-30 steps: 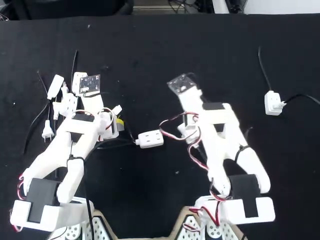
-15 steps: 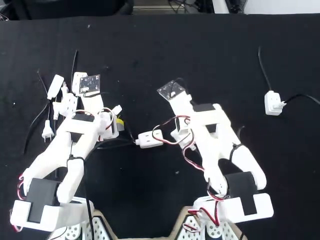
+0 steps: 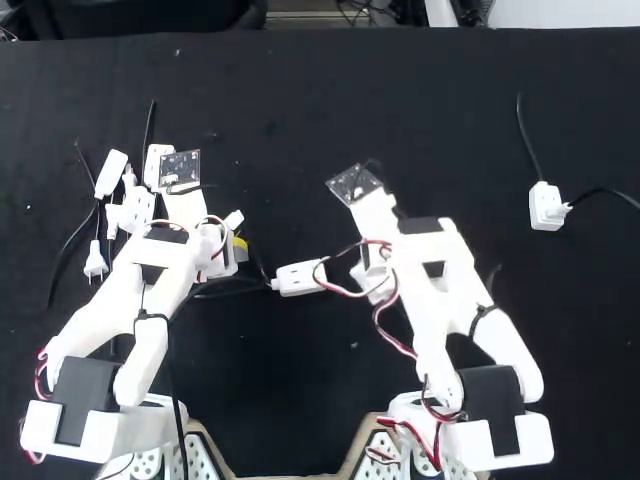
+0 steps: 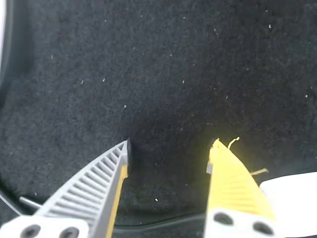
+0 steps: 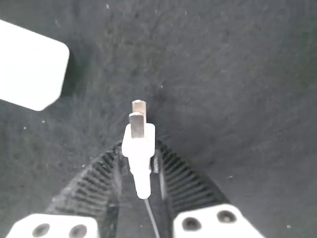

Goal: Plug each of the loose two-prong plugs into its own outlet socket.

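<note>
The white two-prong plug (image 5: 139, 139) is clamped in the right gripper (image 5: 138, 146). Its body is pinched between the ribbed black fingers, and both prongs stick straight out past the fingertips along the gripper's own line, just above the black cloth (image 5: 237, 74). We see a white outlet block (image 5: 30, 64) lying ahead of the prongs but off to one side of where they point, and apart from them. Prong axis and socket are therefore not lined up. From above, we take this block to be the one between the two arms, just beside the right arm's wrist. We judge the coming move turns on swinging the prongs round to face it. The left gripper (image 4: 168, 148) hangs over bare cloth, fingers spread, holding nothing. A second outlet (image 3: 546, 206) lies well apart, on the right arm's outer side.
</note>
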